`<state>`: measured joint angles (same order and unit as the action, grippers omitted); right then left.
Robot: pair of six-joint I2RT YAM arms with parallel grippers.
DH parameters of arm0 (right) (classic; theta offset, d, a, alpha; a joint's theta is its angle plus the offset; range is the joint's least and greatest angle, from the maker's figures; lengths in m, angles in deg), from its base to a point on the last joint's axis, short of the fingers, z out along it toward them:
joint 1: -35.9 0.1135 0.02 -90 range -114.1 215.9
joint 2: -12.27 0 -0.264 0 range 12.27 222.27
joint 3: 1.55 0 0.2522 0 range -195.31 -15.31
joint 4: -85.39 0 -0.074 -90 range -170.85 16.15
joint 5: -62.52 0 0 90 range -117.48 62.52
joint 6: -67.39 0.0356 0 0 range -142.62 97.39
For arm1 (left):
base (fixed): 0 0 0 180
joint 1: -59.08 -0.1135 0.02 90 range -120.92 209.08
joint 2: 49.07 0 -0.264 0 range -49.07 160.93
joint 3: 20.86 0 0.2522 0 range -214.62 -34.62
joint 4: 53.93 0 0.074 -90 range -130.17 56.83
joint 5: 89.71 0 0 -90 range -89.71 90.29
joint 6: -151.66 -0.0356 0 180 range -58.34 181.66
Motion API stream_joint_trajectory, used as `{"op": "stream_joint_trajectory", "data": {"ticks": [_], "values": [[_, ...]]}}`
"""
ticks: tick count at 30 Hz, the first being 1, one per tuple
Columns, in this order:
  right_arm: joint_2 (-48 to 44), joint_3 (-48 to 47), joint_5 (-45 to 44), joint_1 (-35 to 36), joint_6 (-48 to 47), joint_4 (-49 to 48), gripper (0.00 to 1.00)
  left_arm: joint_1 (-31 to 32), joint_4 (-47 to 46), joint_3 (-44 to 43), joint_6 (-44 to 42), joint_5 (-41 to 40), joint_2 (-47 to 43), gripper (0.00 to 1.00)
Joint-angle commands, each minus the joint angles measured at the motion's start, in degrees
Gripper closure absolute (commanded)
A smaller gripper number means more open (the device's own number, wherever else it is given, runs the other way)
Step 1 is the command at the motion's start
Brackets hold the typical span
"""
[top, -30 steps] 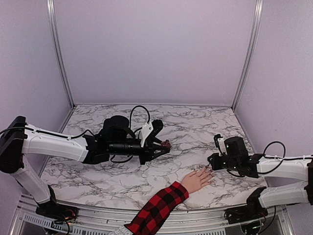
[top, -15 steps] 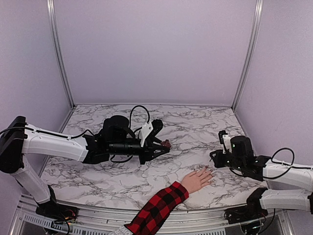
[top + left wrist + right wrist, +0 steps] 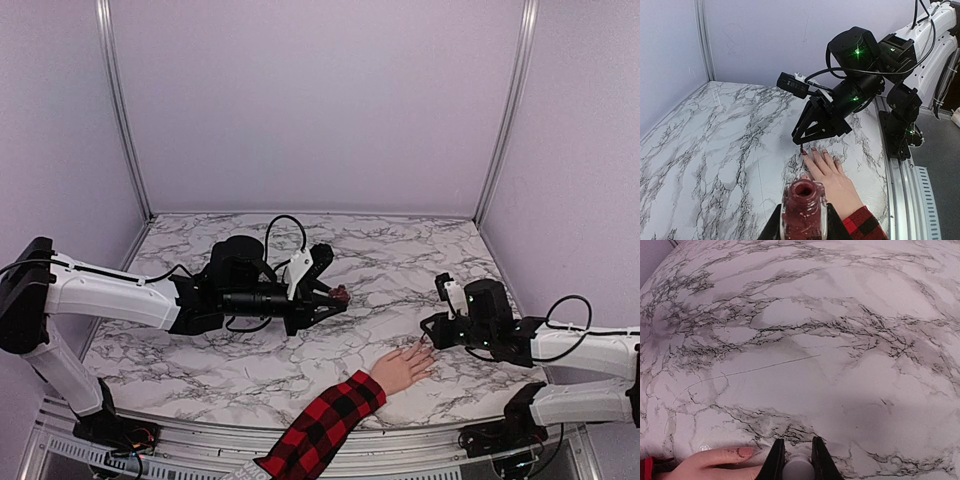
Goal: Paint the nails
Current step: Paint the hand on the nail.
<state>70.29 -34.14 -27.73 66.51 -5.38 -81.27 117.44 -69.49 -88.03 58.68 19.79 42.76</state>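
The left arm's fingers (image 3: 338, 296) are clamped on a small dark-red glass polish bottle (image 3: 803, 209). They hold it upright and uncapped above the middle of the white marble-patterned table (image 3: 400, 250).

The right arm's fingers (image 3: 429, 335) are closed narrowly on the bottle's white cylindrical cap (image 3: 798, 466). They point down, and the thin brush (image 3: 802, 149) below the cap ends right at the fingertips of a pale flesh-coloured hand (image 3: 404, 366). Whether the brush touches a nail cannot be told.

The hand lies flat, palm down, near the front edge of the table, right of centre, with a red-and-black plaid sleeve (image 3: 322, 424) running back towards the edge. The nails (image 3: 814, 149) sit at the far ends of its fingers, just below the right arm's fingers. In the left wrist view several look dark red. The one the right wrist camera sees looks pale pink.
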Motion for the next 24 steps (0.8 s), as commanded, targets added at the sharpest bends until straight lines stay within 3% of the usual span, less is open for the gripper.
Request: {"op": "stream_joint_trajectory", "data": {"ticks": [1, 24], "values": [[-0.3, -1.4, 1.9, -0.3, -1.0, -1.7, 1.00, -0.3, -2.1, -1.4, -0.4, 0.8, 0.7, 1.00], [3.6, -2.8, -2.9, -0.3, 1.1, -0.1, 1.00, -0.4, -2.2, -1.4, -0.4, 0.7, 0.6, 1.00]]}}
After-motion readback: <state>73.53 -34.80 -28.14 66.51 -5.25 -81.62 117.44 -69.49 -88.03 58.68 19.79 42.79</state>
